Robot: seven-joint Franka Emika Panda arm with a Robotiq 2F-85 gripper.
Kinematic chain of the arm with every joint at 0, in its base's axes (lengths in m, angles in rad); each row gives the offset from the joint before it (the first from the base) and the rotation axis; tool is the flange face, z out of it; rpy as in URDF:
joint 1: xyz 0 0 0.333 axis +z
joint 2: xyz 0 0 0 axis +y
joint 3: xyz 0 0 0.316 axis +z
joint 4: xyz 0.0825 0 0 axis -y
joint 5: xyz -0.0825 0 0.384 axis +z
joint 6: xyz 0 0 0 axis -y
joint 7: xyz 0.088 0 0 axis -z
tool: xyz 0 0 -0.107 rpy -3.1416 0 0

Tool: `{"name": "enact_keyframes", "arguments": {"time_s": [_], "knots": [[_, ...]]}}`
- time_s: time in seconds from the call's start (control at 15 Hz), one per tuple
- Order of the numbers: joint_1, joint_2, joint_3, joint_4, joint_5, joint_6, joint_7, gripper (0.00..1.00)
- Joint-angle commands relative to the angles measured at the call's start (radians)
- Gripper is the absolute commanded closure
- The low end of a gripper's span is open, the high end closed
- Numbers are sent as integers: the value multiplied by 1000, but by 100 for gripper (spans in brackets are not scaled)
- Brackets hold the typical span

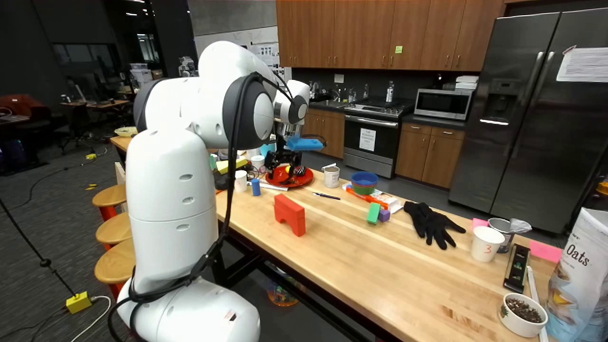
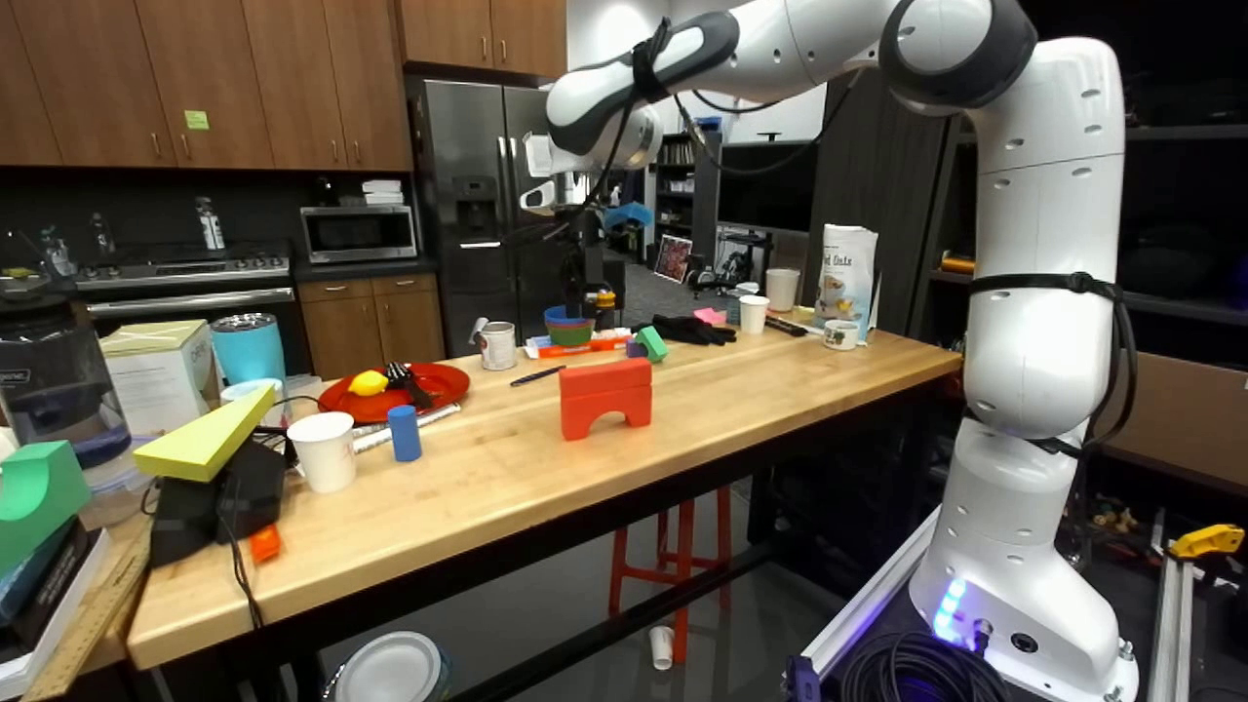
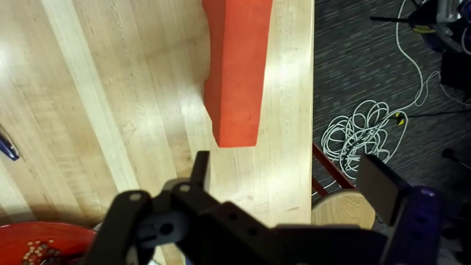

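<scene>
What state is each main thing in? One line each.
Gripper: open, holding nothing
Red arch: upright, red block on top
Blue cylinder: standing upright
Red plate: upright, things on it
Pen: lying flat
Bowls: stacked
Black gloves: lying flat, overlapping
Cup marked 3: upright
Oats bag: standing upright
Microwave: door shut
Oven: door shut
Fridge: doors shut

Microwave (image 1: 442,103) beside dark fridge (image 1: 520,135)

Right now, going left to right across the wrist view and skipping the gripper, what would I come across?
Red plate, then the red block arch, then the wooden tabletop's edge, then the tangled white cable on the floor.
</scene>
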Motion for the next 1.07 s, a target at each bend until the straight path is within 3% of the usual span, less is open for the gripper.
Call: {"name": "enact_keyframes", "arguments": {"time_s": [0.0,0.47,1.0], "knots": [[13,-132,10,-147,16,97,17,0],[97,-351,43,-417,9,312,37,0],[249,-519,87,-683,12,586,59,0]]}}
